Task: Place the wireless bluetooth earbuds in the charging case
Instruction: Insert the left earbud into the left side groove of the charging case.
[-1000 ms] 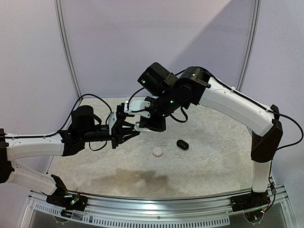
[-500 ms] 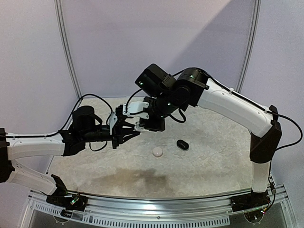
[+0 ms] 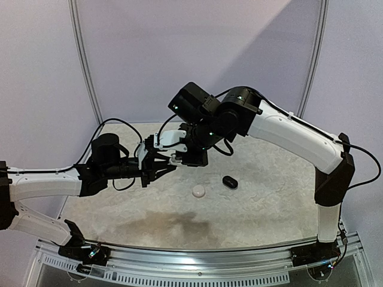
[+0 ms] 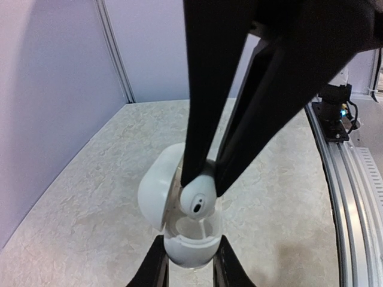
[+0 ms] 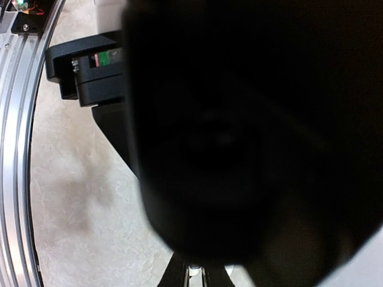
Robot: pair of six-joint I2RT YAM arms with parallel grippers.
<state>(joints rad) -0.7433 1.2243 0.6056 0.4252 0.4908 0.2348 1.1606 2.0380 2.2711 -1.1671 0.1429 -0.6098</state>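
White earbud (image 4: pixel 197 199), pinched by the right gripper (image 4: pixel 204 181), hung over the open charging case (image 4: pixel 187 250) that the left gripper (image 4: pixel 190 262) clamped. A black case (image 3: pixel 230 182) lay at four o'clock from it.

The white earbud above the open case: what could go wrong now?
1. The earbud is pinched only by the tips of the right gripper, so it might slip or twist and miss its socket.
2. The left gripper holds the charging case just by its lower half. A hard push down could tip it or slide it out.
3. The open lid stands close beside the earbud and could get bumped.
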